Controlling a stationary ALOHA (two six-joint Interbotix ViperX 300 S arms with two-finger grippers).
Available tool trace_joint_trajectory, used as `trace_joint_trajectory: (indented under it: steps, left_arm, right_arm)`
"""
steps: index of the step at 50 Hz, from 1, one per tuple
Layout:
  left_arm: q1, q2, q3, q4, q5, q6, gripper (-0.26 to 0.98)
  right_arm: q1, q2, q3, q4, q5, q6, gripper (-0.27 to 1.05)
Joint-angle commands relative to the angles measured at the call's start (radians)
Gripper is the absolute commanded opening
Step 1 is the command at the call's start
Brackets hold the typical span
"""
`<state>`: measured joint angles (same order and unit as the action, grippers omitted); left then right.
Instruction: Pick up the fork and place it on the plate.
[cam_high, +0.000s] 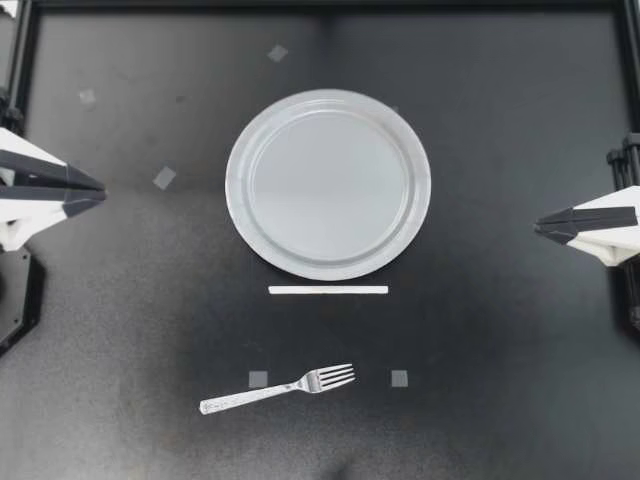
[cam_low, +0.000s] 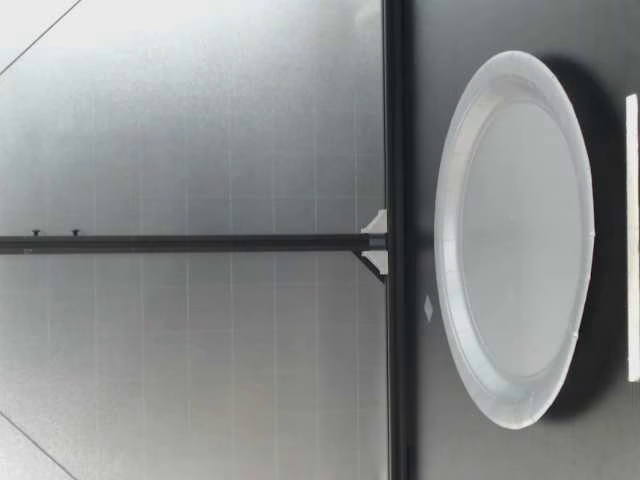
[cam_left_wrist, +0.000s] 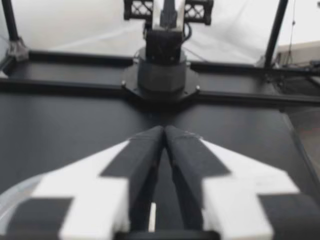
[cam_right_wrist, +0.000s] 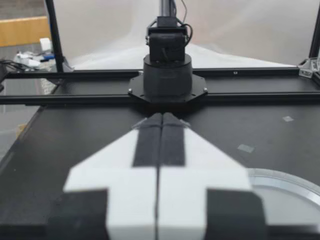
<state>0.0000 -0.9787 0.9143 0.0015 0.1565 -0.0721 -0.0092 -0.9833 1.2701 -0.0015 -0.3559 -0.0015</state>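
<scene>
Nearest the low camera lies a white strip (cam_low: 631, 237) flat on the table (cam_low: 610, 60), with the plate (cam_low: 445, 240) just beyond it. Plate and strip are close but apart.

From above, the plate (cam_high: 237, 185) sits at the middle of the table (cam_high: 500, 350), with nothing on it. The strip (cam_high: 328, 290) lies just beside its near rim, parallel to the table's front edge.

The fork (cam_high: 278, 389) lies flat on the table, on the far side of the strip from the plate and well apart from the plate. Its tines point toward the right arm's side and its handle angles toward the left arm's side. It lies between two small grey tape squares (cam_high: 258, 378) (cam_high: 399, 378), its neck just beside the first.

The left gripper (cam_high: 100, 188) is at the table's left edge, well apart from the fork. Its fingers are slightly open and it holds nothing, as the left wrist view confirms (cam_left_wrist: 164, 131).

The right gripper (cam_high: 538, 226) is at the right edge. Its fingers are pressed together along their length and hold nothing (cam_right_wrist: 161, 117). In the right wrist view the plate rim (cam_right_wrist: 285, 182) shows beside it.
</scene>
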Motion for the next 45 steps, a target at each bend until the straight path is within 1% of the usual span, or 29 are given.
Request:
trace_joint_trajectory:
  steps: [1,8,12,19,23,27,31,34,36,40,45]
  left_arm:
    - [0.002,0.011,-0.037,0.0,0.025,-0.006,0.43]
    - [0.002,0.041,-0.049,-0.002,0.049,-0.008,0.44]
    - [0.002,0.069,-0.074,-0.003,0.058,-0.006,0.44]
    - [0.002,0.115,-0.163,0.0,0.071,0.005,0.44]
    - [0.002,0.153,-0.216,0.002,0.138,0.009,0.44]
    - [0.002,0.215,-0.256,-0.002,0.259,0.012,0.44]
    - [-0.006,0.308,-0.288,-0.005,0.379,0.009,0.44]
    - [-0.012,0.365,-0.308,-0.008,0.436,0.009,0.44]
    - [-0.025,0.416,-0.324,-0.014,0.477,0.008,0.44]
    - [-0.052,0.528,-0.356,-0.031,0.522,0.008,0.44]
    - [-0.086,0.643,-0.377,-0.035,0.526,0.002,0.44]
  right_arm:
    - [-0.002,0.009,-0.011,-0.002,-0.011,0.0,-0.06]
    - [-0.003,0.009,-0.012,-0.002,-0.011,-0.002,-0.06]
    - [-0.003,0.009,-0.011,-0.002,-0.011,-0.002,-0.06]
    - [-0.003,0.014,-0.012,-0.002,-0.011,0.0,-0.06]
    - [-0.003,0.02,-0.012,0.0,-0.011,0.002,-0.06]
    - [-0.003,0.028,-0.014,-0.002,-0.011,0.003,-0.06]
    - [-0.003,0.032,-0.014,-0.002,-0.011,0.003,-0.06]
    - [-0.003,0.035,-0.012,0.0,-0.011,0.003,-0.06]
    - [-0.003,0.037,-0.012,0.0,-0.011,0.003,-0.06]
    - [-0.003,0.04,-0.011,0.002,-0.006,0.005,-0.06]
    - [-0.003,0.046,-0.008,0.003,-0.005,0.005,-0.06]
